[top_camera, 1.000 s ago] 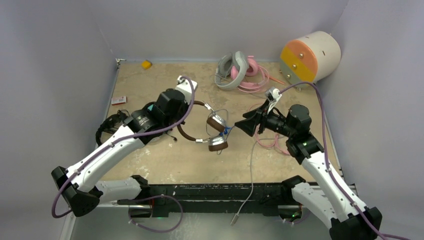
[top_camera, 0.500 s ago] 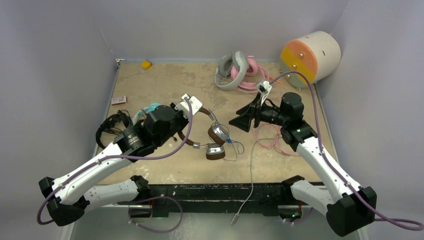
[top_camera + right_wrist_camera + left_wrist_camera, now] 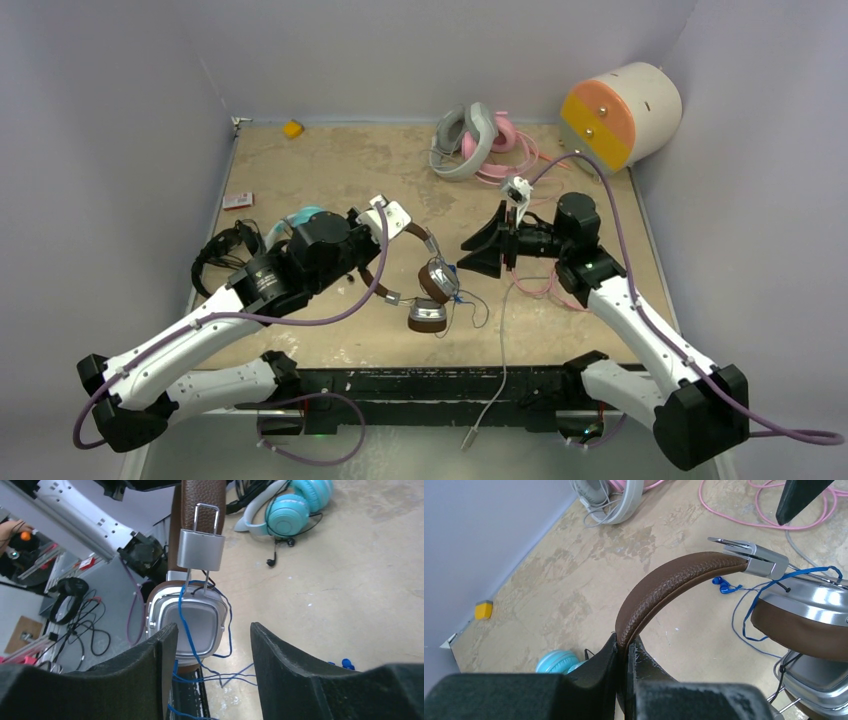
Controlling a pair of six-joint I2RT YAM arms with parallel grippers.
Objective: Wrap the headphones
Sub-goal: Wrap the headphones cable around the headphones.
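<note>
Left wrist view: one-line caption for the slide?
Left gripper shut on the brown leather headband of the brown-and-silver headphones, thin blue cable loose over the tan table.

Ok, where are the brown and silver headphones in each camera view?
Top external: brown-and-silver headphones at centre, between the arms.
Left wrist: headband arcs from the left gripper at bottom centre to the right edge.
Right wrist: earcup left of centre, headband above it.
Shared landmark: teal headphones, seen in all three.
</note>
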